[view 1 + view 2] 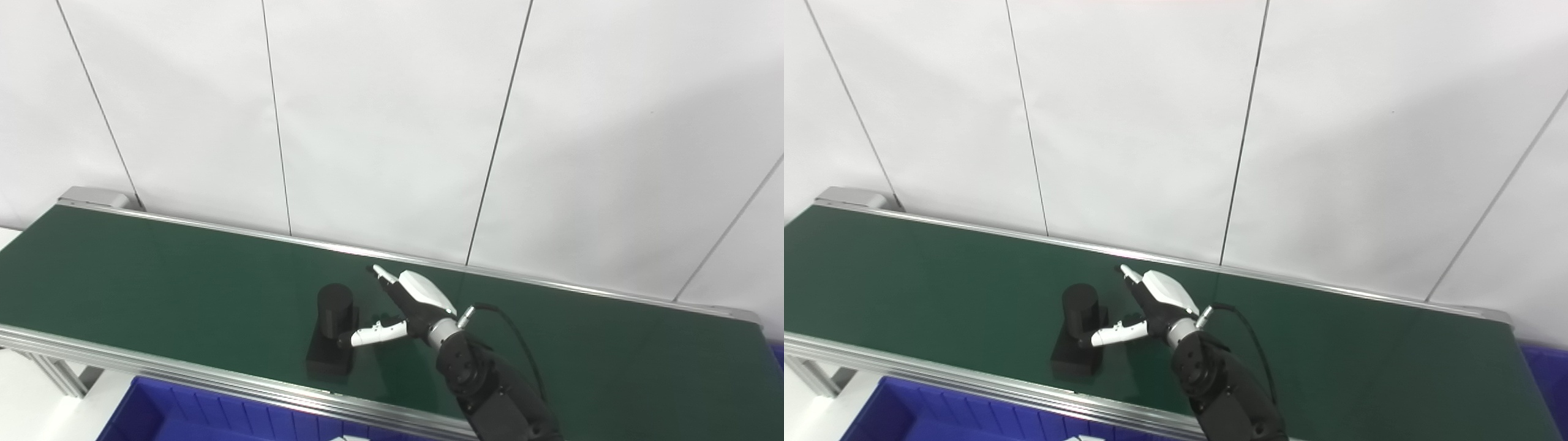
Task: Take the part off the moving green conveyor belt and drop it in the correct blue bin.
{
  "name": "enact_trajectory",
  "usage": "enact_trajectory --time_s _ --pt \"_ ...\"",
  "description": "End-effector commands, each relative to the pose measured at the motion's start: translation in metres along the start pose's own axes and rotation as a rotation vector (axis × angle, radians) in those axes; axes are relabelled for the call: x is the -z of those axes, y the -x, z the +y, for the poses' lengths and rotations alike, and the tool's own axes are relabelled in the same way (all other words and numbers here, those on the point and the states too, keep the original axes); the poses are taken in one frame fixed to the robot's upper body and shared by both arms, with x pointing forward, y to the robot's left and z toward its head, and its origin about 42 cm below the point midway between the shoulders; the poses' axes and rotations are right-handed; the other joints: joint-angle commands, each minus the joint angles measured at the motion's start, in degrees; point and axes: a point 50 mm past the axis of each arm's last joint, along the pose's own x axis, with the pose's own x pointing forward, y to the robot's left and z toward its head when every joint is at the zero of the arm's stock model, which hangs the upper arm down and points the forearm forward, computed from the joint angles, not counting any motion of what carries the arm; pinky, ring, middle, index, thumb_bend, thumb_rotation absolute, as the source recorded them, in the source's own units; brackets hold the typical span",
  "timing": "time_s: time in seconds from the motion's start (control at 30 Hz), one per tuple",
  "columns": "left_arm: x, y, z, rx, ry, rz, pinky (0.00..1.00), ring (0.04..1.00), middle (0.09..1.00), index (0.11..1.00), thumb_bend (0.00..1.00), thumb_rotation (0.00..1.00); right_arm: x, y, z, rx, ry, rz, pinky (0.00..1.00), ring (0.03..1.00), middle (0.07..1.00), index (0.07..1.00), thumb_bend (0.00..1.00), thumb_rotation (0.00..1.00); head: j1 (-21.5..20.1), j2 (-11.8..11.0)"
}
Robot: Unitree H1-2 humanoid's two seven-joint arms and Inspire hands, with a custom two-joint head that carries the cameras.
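Observation:
A black part (332, 331), a short cylinder standing on a flat rectangular base, rests on the green conveyor belt (153, 288) near its front edge. My right hand (407, 306) hovers just right of the part with its fingers spread apart. The thumb tip lies against the near side of the cylinder, while the other fingers point toward the far rail, away from the part. Nothing is held in it. My left hand is out of view. The same part (1078, 337) and right hand (1154, 306) show in the right eye view.
A blue bin (202, 413) sits below the belt's front rail at the bottom left. A sliver of another blue bin (1552, 380) shows at the far right. A white panelled wall stands behind the belt.

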Motion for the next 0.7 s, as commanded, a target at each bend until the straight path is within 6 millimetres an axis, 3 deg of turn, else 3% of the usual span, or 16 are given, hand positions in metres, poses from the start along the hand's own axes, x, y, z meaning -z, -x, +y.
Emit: enact_trajectory --time_s 0.0,0.47,0.67 --pt "-0.007 -0.004 0.005 -0.009 -0.006 -0.063 0.52 0.615 0.687 0.685 1.00 0.22 -0.032 -0.011 -0.019 0.072 0.013 -0.116 0.84 0.916 0.970 0.990 1.00 0.58 0.2 0.0" --pt "-0.008 -0.003 0.002 -0.005 -0.003 -0.070 0.52 0.612 0.686 0.689 1.00 0.20 -0.038 -0.027 0.002 0.079 0.016 -0.105 0.88 0.931 0.970 0.988 0.98 0.58 0.9 0.4" --pt "-0.009 -0.003 0.001 -0.003 -0.002 -0.072 0.52 0.611 0.687 0.690 1.00 0.19 -0.042 -0.029 0.013 0.090 0.018 -0.118 0.85 0.904 0.952 0.971 0.97 0.57 1.1 0.6"
